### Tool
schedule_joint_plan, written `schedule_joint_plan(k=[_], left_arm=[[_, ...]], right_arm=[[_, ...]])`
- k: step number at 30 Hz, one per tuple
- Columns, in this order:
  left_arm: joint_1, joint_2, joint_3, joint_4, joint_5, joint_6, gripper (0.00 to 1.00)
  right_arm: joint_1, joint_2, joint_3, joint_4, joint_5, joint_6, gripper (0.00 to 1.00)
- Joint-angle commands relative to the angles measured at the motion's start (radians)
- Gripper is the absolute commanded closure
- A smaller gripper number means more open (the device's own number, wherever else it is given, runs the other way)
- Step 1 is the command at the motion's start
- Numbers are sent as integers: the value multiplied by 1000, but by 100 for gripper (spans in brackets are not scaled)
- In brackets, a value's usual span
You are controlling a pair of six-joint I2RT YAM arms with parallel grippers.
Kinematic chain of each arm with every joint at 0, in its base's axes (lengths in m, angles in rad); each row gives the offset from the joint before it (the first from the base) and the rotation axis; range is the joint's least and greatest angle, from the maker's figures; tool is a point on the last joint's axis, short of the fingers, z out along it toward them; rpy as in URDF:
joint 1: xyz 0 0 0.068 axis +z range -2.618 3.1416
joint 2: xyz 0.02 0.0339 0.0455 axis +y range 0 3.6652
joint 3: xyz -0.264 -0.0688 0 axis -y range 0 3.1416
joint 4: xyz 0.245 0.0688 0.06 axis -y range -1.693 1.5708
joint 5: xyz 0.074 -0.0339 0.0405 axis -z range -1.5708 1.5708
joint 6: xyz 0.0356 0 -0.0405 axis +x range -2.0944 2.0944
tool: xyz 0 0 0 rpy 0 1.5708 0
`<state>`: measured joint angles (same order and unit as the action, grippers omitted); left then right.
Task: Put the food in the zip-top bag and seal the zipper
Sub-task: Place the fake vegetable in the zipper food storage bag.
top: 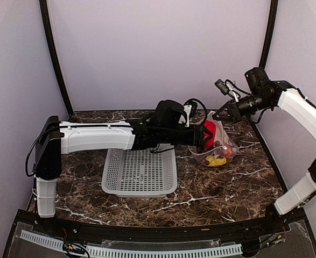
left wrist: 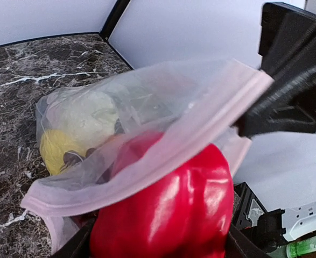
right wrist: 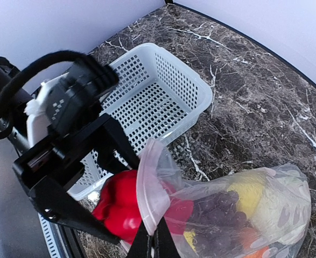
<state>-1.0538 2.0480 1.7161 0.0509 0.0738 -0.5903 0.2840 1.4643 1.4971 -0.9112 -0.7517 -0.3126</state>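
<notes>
Left wrist view: zipper (left wrist: pixel 147 156) hides part of the red pepper (left wrist: pixel 168 215).

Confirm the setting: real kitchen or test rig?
Probably a lab test booth: plain pale walls around a marble-look tabletop, left arm and right arm bolted at its near edge, a plastic-looking red pepper.

My left gripper (top: pixel 203 135) holds the red pepper (top: pixel 212 132) just right of the basket's (top: pixel 139 192) far corner, at the zip-top bag's (top: pixel 229 144) mouth (yellow piece (top: pixel 217 160) visible inside). My right gripper (top: pixel 218 114) pinches the bag's upper edge there.
</notes>
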Motion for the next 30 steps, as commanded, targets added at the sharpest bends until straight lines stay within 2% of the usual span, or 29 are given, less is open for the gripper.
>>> schedule_joint_plan(k=[1,6,8,11,16,19,20,22,27,30], left_arm=[[13,30,34,-34,-99,-85,70],[15,91,119,-66,-165,-128,67],[16,115,151,-64,-174,-136,62],[16,132,178,-67,-192,-133,43],[17,96,191,-123,-231,-113,27],[11,44,160,-135,-245,-101,21],[9,33,151,-131,-250,-91,10],[3,2,127,-118,-258,-69,2],[-9,-72,72,-84,-260,-25,1],[-19,-118,9,45,-223,49,1]], right_arm=[[50,-24,-13,-4,-79,-20,100],[94,-18,-8,-16,-111,-25,100],[94,-16,5,-21,-134,-18,100],[95,-11,29,-22,-137,-8,100],[84,2,49,-17,-93,-3,100],[63,12,51,-9,-88,6,100],[54,16,53,-5,-90,12,100],[33,25,59,-2,-96,21,100],[1,42,72,-2,-91,28,100],[-6,44,71,-1,-80,22,100]])
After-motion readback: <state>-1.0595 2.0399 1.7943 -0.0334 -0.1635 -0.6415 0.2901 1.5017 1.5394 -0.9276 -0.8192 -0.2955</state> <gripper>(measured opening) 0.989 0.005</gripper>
